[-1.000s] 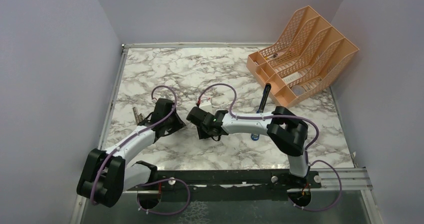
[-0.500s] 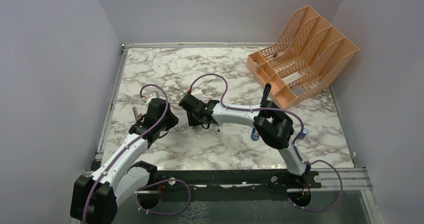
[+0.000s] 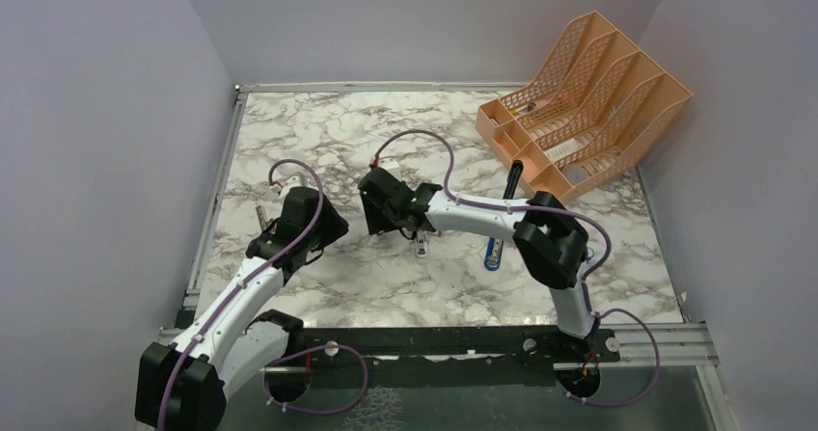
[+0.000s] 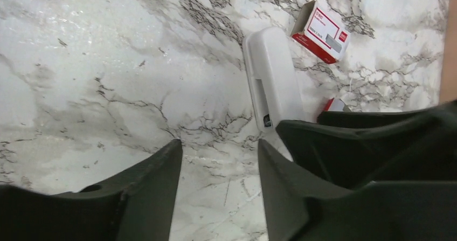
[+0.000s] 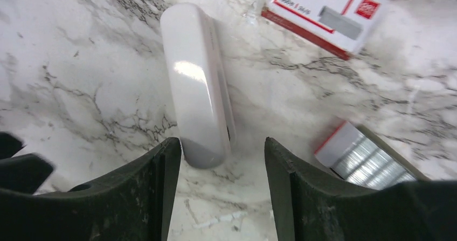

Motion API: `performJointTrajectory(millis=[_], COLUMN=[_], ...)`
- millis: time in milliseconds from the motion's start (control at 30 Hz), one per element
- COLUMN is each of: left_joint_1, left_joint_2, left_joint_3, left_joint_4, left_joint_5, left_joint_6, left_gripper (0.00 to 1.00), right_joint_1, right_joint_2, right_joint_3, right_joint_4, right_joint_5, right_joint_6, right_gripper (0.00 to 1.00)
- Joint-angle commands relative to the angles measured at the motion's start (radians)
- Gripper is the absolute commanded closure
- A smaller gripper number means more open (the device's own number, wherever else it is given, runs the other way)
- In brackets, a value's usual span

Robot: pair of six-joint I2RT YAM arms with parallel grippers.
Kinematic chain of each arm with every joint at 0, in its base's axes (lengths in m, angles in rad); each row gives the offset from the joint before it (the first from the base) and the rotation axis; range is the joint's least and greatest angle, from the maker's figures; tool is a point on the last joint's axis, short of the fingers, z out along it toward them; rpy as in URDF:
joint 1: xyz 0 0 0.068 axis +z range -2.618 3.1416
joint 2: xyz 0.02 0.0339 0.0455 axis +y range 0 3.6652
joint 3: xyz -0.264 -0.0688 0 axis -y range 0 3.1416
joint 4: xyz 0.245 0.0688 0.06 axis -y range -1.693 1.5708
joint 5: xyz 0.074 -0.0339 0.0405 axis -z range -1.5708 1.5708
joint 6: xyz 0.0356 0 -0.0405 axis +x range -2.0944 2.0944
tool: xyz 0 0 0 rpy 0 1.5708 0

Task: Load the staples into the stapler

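Two robot arms meet over a marble bench (image 3: pixel 328 132), both pincers spread and holding nothing. The right pincer (image 5: pixel 221 144) hangs low over the white stapler (image 5: pixel 196 84), which lies closed and flat on the stone, its near end just ahead of the gap between the fingers. The staples (image 5: pixel 372 163), a grey block in a red-edged tray (image 5: pixel 330 142), sit to the stapler's right in the right wrist view, apart from it and partly hidden by a finger. A red-and-white box (image 5: pixel 323 9) lies beyond. The left pincer (image 4: pixel 220 144) faces the same stapler, just ahead and right of its gap. Overhead, the arms hide the stapler. An orange rack (image 3: pixel 588 103) stands at the far right corner, with a blue-and-black tool (image 3: pixel 504 217) near it.
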Motion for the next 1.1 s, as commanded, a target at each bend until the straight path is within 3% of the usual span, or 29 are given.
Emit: performJointTrajectory(millis=[0,100,200,333,533,733,933,1067], left_joint_1=[0.006,0.006,0.005,0.001,-0.041,-0.15,-0.216,-0.254], left_joint_2=[0.024,0.051,0.076,0.075,0.182,0.259,0.343,0.398], left_joint_3=[0.039,0.031,0.02,-0.037,-0.068,-0.077,-0.073,-0.066], left_joint_4=[0.048,0.09,0.143,0.279,0.365,0.428,0.467,0.494], left_joint_5=[0.113,0.205,0.316,0.457,0.543,0.496,0.445,0.415], left_joint_6=[0.045,0.056,0.047,-0.012,-0.039,-0.07,-0.09,-0.099], left_gripper=[0.37,0.26,0.25,0.29,0.4,0.42,0.55,0.58], right_joint_1=[-0.029,-0.054,-0.093,-0.136,-0.158,-0.159,-0.159,-0.159], right_joint_2=[-0.174,-0.245,-0.289,-0.294,-0.237,-0.184,-0.185,-0.186], right_joint_3=[-0.063,-0.11,-0.145,-0.192,-0.187,-0.167,-0.161,-0.155], right_joint_4=[0.01,-0.021,-0.072,-0.067,-0.056,-0.046,-0.058,-0.096], right_joint_5=[0.092,0.162,0.191,0.136,0.047,-0.025,-0.048,-0.057], right_joint_6=[-0.01,0.018,0.065,0.077,0.063,0.048,0.039,0.054], right_gripper=[0.37,0.37,0.37,0.37,0.37,0.4,0.49,0.55])
